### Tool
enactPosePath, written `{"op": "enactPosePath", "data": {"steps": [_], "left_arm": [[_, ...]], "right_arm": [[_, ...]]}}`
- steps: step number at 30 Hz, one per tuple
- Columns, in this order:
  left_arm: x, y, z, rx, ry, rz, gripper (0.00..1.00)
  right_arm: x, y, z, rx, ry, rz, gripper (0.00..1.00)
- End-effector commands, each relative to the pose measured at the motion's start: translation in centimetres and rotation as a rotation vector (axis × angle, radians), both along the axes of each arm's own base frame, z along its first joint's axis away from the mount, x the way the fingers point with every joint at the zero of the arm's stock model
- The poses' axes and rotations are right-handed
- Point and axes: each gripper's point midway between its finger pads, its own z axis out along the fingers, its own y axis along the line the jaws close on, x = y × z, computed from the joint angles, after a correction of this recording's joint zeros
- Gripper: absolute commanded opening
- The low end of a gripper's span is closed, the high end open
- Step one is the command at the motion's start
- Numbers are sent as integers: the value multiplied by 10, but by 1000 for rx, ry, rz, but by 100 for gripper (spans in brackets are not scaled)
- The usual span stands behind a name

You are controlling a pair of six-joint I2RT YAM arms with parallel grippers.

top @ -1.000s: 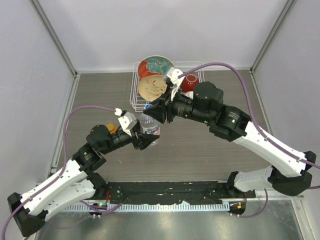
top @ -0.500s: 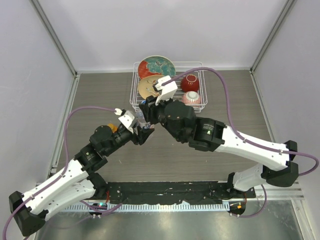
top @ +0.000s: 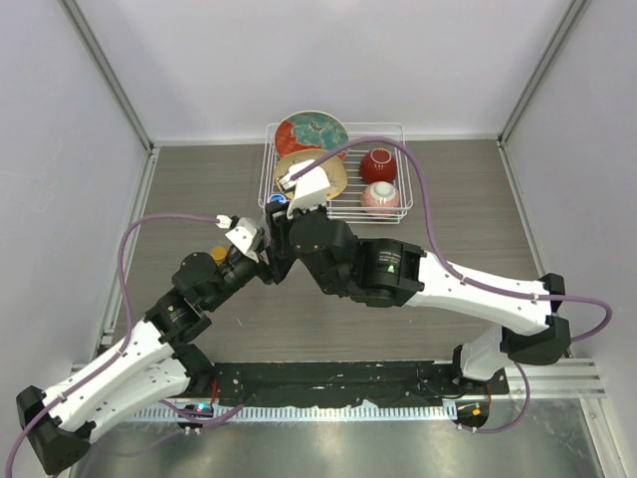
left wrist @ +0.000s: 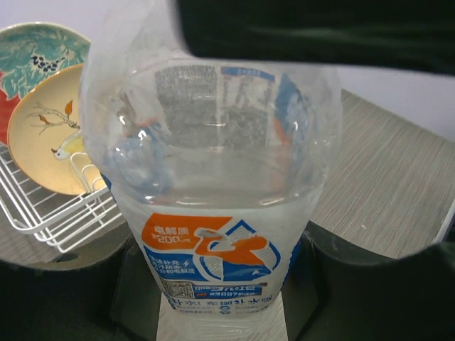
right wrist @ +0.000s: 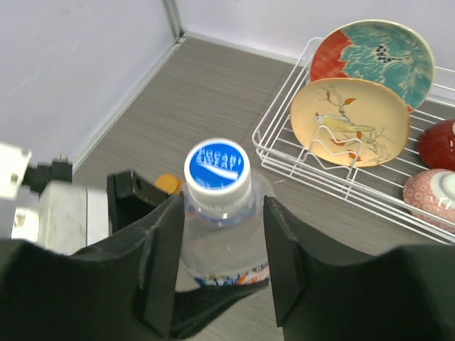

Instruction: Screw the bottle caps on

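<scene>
Right wrist view: white cap [right wrist: 217, 169] seated on clear bottle [right wrist: 213, 245], right gripper [right wrist: 224, 209] parted, flanking without touching, left gripper [left wrist: 220, 284] clamping the base, orange bottle [right wrist: 168, 184] half hidden, capping unclear.

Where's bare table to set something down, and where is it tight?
Bare table lies right of the wire rack up to the right wall, and left of the rack toward the left wall. Crowded: the middle, where the left gripper holds the clear bottle and the right gripper straddles its cap by the rack's corner.
</scene>
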Motion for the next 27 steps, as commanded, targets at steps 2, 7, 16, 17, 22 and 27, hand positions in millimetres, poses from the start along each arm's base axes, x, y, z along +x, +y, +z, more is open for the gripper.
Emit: {"op": "enactPosePath", "data": {"steps": [2, 7, 16, 17, 22, 27], "left_arm": [[-15, -5, 59, -177, -121, -81, 0], [-17, -10, 51, -156, -108, -107, 0], [-58, -36, 55, -136, -103, -387, 0], [-68, -41, 54, -129, -99, -452, 0], [-143, -51, 56, -84, -92, -903, 0], [-171, -46, 61, -77, -60, -1067, 0]], "right_arm": [[-32, -11, 44, 116, -8, 168, 65], [-44, -31, 61, 163, -25, 238, 76], [-67, -63, 90, 167, -106, 573, 78], [-73, -62, 92, 165, -120, 635, 78], [-112, -61, 99, 144, -186, 966, 81], [-150, -59, 95, 138, -198, 1223, 81]]}}
